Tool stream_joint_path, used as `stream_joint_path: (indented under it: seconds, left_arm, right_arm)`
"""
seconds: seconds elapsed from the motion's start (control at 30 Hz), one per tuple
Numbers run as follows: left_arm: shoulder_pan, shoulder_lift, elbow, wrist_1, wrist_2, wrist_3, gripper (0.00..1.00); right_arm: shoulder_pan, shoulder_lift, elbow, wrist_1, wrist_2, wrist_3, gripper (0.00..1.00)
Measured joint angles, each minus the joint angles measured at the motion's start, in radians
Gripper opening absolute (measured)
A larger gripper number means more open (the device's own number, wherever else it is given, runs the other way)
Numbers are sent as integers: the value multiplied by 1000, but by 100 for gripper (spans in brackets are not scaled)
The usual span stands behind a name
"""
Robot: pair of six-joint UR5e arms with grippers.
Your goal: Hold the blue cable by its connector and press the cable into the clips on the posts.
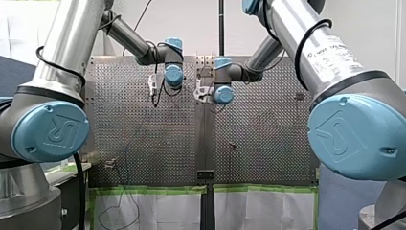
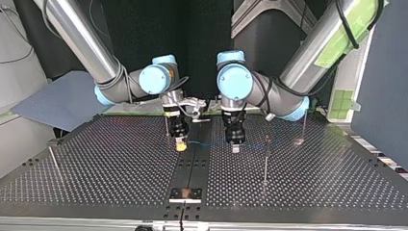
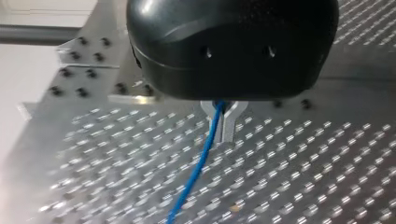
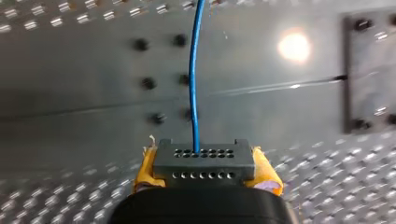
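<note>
Two-point hold on thin blue cable [image 4: 192, 79].
Fingers of right gripper [image 4: 205, 168] pinch dark grey perforated connector [image 4: 203, 157]; cable runs straight ahead into left gripper [image 3: 223, 111] fingers, pinched there.

Bright room light, hard glare on metal.
Round white hotspot burning on the perforated table [image 4: 294, 46] in the right wrist view, glints off its holes, dark backdrop in the top view.

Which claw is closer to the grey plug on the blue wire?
Right. My right gripper clamps the grey plug between its yellow pads; my left gripper pinches the blue wire further along, apart from the plug.
</note>
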Motion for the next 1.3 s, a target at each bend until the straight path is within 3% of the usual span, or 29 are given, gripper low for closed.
stream_joint_path:
  seconds: [0.33, 0.6, 0.93, 1.3]
  left_arm:
    - [-46, -96, -16, 17, -3, -4, 0]
    - [-64, -111, -83, 85, -36, 1, 0]
    - [-84, -123, -171, 177, -39, 12, 0]
    - [-122, -201, -192, 240, -42, 20, 0]
  right_arm:
    - [-14, 0, 95, -9, 23, -1, 0]
    - [-23, 0, 167, -30, 45, -11, 0]
    - [-24, 0, 245, -57, 59, -16, 0]
    - [-27, 0, 325, -106, 86, -17, 0]
